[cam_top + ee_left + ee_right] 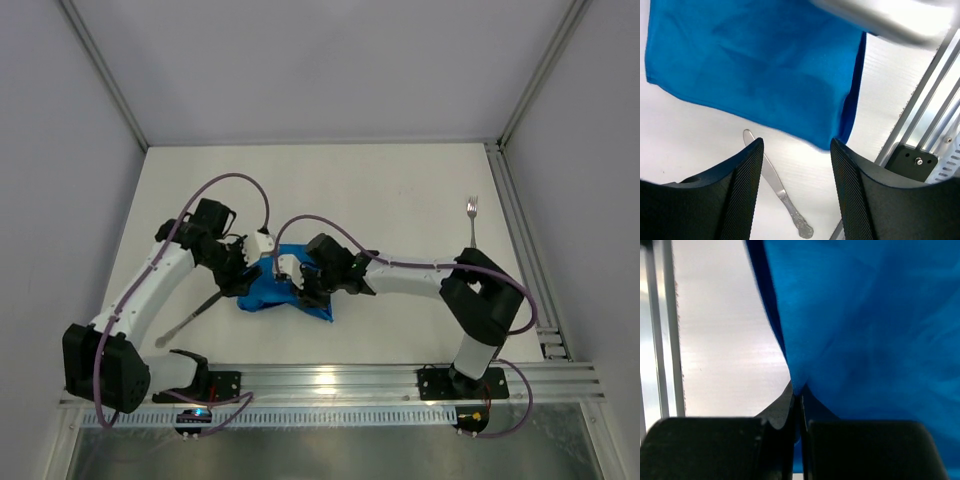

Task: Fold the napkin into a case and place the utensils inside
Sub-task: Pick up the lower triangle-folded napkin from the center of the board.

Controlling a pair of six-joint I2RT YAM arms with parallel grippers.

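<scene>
Right wrist view has the right gripper (799,401) clamped tight, its dark fingers (780,412) pressed together with a fold of the napkin (870,330) pinched between the tips. The bright blue cloth rises from that pinch and fills most of the picture, and the white table (725,340) shows to its left.

On the left wrist camera the left gripper (796,187) stands wide, its textured pads (742,190) well apart with nothing between them. The napkin's lower edge hangs just beyond the gap, one corner close to the right-hand pad; whether it touches cannot be told. Through the gap the knife (777,187) lies flat on the table, silver, its ornate handle end nearest the camera. A metal rail (920,115) runs along the right side.

From above, both grippers meet at the napkin, which sits as a rumpled heap on the near middle of the table, the left gripper at its left edge and the right gripper on its right part. The knife lies aslant near the cloth's left side, partly under the left arm. The fork (472,222) lies well apart at the far right, tines pointing away from the arms. Both utensils are outside the cloth
</scene>
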